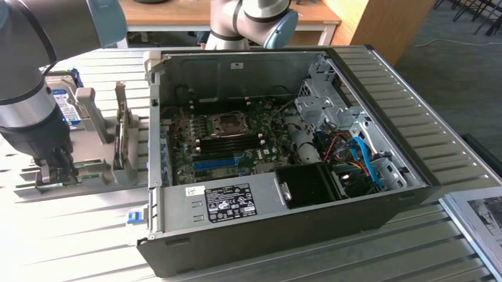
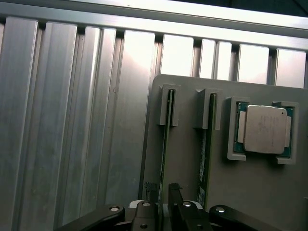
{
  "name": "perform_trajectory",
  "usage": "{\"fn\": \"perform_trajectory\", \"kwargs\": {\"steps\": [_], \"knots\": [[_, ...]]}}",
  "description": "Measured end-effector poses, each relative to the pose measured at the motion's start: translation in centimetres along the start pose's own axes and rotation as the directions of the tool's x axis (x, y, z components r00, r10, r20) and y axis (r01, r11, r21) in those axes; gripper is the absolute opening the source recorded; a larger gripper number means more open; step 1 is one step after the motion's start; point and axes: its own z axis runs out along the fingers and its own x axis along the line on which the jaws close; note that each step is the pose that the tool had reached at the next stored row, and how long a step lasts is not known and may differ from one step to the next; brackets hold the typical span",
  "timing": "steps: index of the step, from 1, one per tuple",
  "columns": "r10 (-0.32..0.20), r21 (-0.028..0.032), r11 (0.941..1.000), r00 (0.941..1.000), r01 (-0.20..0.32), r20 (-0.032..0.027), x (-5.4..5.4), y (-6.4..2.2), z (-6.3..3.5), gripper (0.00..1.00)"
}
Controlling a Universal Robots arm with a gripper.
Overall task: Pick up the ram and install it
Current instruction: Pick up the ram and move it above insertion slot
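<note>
over the holder | tool straddles ram edge | jaws apart

Table: ribbed shiny alu. Holder: matt grey plastic. CPU: satin metal lid.

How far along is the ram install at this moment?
Done: nothing fitted yet; the motherboard memory slots look empty. In hand: the open gripper straddles a ram stick standing in the grey holder, not lifted. Left: the grasp, the lift and the seating in the computer case.
</note>
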Motion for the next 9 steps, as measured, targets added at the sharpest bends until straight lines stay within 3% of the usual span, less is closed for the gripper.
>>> {"fn": "perform_trajectory", "kwargs": {"steps": [7,9], "knots": [[0.000,-0.0001,1.0000,1.0000,0.000,0.0000,0.00,0.00,0.00,0.24],[0.000,0.0001,1.0000,1.0000,0.000,-0.0001,0.00,0.00,0.00,0.16]]}}
